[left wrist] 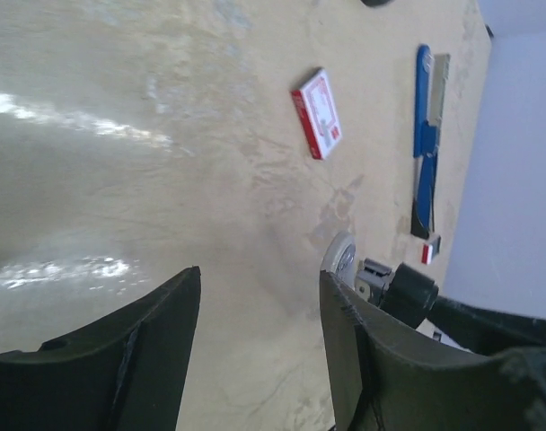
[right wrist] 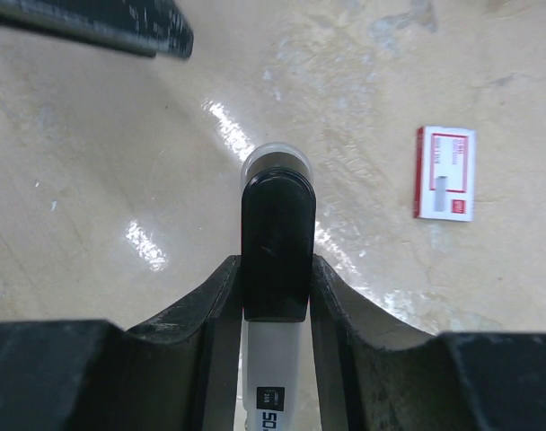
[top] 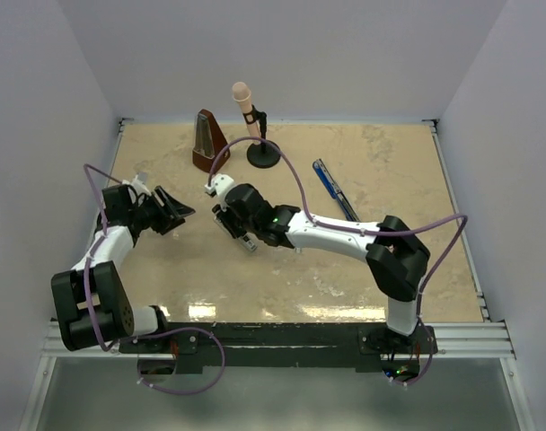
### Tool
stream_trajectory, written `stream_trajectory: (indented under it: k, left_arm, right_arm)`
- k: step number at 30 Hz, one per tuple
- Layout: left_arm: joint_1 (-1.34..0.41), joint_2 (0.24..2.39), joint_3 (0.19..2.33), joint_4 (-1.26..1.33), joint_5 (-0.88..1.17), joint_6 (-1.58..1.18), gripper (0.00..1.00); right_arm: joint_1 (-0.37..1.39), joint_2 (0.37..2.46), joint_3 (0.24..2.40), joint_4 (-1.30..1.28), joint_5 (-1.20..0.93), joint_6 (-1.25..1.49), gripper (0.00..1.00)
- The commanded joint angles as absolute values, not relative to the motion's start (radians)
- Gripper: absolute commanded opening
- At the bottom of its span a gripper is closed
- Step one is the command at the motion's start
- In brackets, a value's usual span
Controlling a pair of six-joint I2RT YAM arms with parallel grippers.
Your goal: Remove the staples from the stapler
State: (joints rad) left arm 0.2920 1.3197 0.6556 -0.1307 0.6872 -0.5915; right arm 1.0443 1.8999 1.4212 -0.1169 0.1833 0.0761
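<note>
The stapler (top: 334, 189) is off the table, so the right gripper (right wrist: 275, 278), clamped on its black and light-grey body, should likely keep holding it for unloading, while the left gripper (left wrist: 259, 287) hangs with fingers apart, empty.

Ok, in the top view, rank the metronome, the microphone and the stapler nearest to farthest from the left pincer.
From the left pincer:
1. Stapler, in the right gripper.
2. Metronome, toward the back.
3. Microphone, just right of that.
</note>
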Motion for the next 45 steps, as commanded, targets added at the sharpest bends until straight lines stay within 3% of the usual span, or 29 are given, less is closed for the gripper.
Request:
stream_trajectory:
  k: [1, 7, 23, 36, 42, 44, 45]
  left_arm:
    - [0.221, 1.318, 0.65, -0.015, 0.819, -0.626, 0.6]
    - [0.169, 1.376, 0.606, 0.181, 0.937, -0.721, 0.59]
    - [0.14, 1.423, 0.557, 0.219, 0.946, -0.729, 0.47]
    - [0.121, 1.425, 0.548, 0.311, 0.973, -0.795, 0.44]
    - [0.118, 1.45, 0.528, 0.377, 1.012, -0.841, 0.14]
    - [0.117, 1.448, 0.528, 0.377, 1.017, -0.842, 0.01]
    - [0.117, 1.447, 0.528, 0.376, 1.016, -0.842, 0.0]
  right_arm:
    - [1.028, 1.77, 1.384, -0.005, 0.138, 0.071, 0.0]
    - [1.025, 1.727, 1.358, 0.028, 0.117, 0.078, 0.0]
    - [1.023, 1.709, 1.338, 0.084, 0.08, 0.118, 0.0]
    - [1.023, 1.743, 1.319, 0.124, 0.034, 0.147, 0.0]
    - [1.023, 1.759, 1.324, 0.121, 0.054, 0.158, 0.0]
    - [1.022, 1.769, 1.338, 0.098, 0.052, 0.144, 0.07]
    - [1.022, 1.782, 1.345, 0.088, 0.051, 0.138, 0.13]
